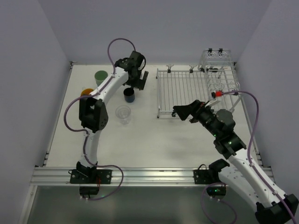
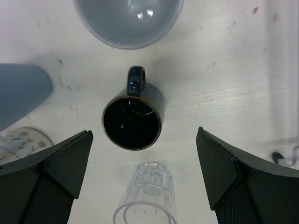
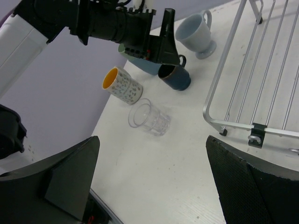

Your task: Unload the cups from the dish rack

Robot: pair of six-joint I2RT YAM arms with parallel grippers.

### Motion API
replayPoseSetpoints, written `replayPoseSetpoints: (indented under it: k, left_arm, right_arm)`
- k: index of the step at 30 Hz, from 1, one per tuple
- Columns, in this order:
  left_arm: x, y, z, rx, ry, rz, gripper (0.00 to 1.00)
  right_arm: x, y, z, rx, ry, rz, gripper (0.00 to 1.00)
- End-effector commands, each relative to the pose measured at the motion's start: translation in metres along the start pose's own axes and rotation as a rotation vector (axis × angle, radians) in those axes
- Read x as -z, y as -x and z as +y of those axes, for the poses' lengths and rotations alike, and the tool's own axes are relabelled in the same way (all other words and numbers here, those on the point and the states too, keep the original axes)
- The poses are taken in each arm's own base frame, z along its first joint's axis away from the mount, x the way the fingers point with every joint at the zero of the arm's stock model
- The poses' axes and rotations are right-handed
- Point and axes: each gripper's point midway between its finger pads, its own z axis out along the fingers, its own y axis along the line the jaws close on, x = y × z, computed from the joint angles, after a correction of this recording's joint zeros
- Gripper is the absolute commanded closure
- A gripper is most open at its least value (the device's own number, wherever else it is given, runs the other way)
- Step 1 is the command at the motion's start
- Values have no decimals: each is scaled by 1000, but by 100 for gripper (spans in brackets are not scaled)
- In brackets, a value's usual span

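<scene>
The dark navy mug [image 2: 133, 119] stands upright on the table, just below my open left gripper [image 2: 144, 154], which touches nothing. In front of it stands a clear glass [image 2: 147, 196]. A whitish mug [image 2: 128, 21], a light blue tumbler [image 2: 18, 93] and a patterned cup with an orange inside [image 3: 122, 86] are grouped close around them. Left of the dish rack [image 1: 187, 91], my left gripper [image 1: 139, 80] hovers over the navy mug [image 1: 129, 95]. My right gripper [image 1: 181, 112] is open and empty at the rack's near left corner [image 3: 215, 123].
A pale green cup [image 1: 101, 77] stands at the back left by the wall. The rack's raised basket [image 1: 217, 58] is at the back right corner. A red-tipped part [image 1: 216, 94] sits on the right arm by the rack's taller section.
</scene>
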Motion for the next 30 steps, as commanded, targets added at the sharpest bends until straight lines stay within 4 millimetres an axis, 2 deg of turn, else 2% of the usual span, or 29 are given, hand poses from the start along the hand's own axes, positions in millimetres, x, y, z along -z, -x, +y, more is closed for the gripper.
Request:
replayPoseSetpoints:
  k: [1,3,4,5,6,7,8,9,10,11,12,13,14,15,16,17,18,19,21,22,26,27,30]
  left_arm:
    - [116,77,28,126,19,-399,0]
    - [145,84,37,161,32,-492,0]
    - [188,97,45,197,16,-621,0]
    - [192,89,47,205,17,-634,0]
    - [206,90,50,226,6,-679,0]
    - [251,93,57,256,-21,-800,0]
    - [251,82,56,255,-38,-800,0]
    - [267,82,57,275,-62,-864,0]
    - [308,72,65,297,-87,-957,0]
    - [318,62,68,308,-99,-987,0]
    - [305,47,66,308,-101,-974,0]
    - [338,29,75,328,-118,-1052,0]
    - [342,14,82,344,-102,-1071,0]
    - [315,-7,82,345,-80,-1024,0]
    - [340,-28,93,379,-81,-1094,0]
    - [339,-43,99,402,-63,-1097,0]
    - [317,-62,96,395,-58,-1052,0]
    - [333,-81,102,417,-72,-1103,0]
    - [327,-104,103,448,-85,-1098,0]
    - [326,-121,104,458,-97,-1112,0]
    - [330,-149,108,491,-124,-1161,0]
    - [339,-154,111,501,-129,-1199,0]
    - [349,-152,115,525,-132,-1250,0]
  right_arm:
    - [14,42,23,79,13,-119,1]
    - [21,46,21,95,-13,-130,1]
    - [24,53,22,108,-23,-158,1]
    - [31,58,26,119,-17,-178,1]
    - [34,59,24,136,-33,-182,1]
    - [39,65,27,145,-34,-199,1]
    - [48,68,27,157,-46,-212,1]
    - [53,73,26,180,-65,-232,1]
    - [60,79,29,192,-67,-252,1]
    - [67,84,27,202,-91,-273,1]
    - [79,87,27,220,-104,-292,1]
    - [86,88,25,226,-117,-306,1]
    - [92,86,16,229,-155,-306,1]
    - [105,88,18,234,-153,-335,1]
    - [109,84,12,233,-165,-336,1]
    - [113,82,9,230,-171,-345,1]
    - [120,76,3,221,-173,-357,1]
    - [122,73,1,216,-170,-366,1]
    - [122,65,-11,187,-189,-376,1]
    - [126,65,-11,181,-179,-395,1]
    - [129,68,-9,163,-164,-420,1]
    - [131,71,-5,161,-154,-430,1]
    - [136,85,3,171,-153,-467,1]
